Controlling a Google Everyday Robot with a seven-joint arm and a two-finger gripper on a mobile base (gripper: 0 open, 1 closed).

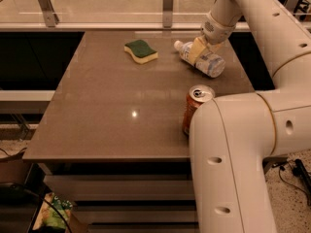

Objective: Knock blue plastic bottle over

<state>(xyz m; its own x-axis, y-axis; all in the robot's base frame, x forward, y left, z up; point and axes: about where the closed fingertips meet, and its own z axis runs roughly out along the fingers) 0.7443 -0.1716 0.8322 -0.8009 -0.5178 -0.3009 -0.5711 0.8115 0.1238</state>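
Observation:
The blue plastic bottle (208, 62) lies on its side at the far right of the table (112, 106), its white cap pointing left toward the sponge. It is clear with a white label. My gripper (198, 48) is right over the bottle's middle, its tan fingers touching or just above the bottle. The white arm reaches down to it from the upper right.
An orange soda can (195, 107) stands upright near the right front of the table, partly behind my arm's big white link (233, 164). A green and yellow sponge (141, 51) lies at the far middle. A glass railing (97, 4) runs behind the table.

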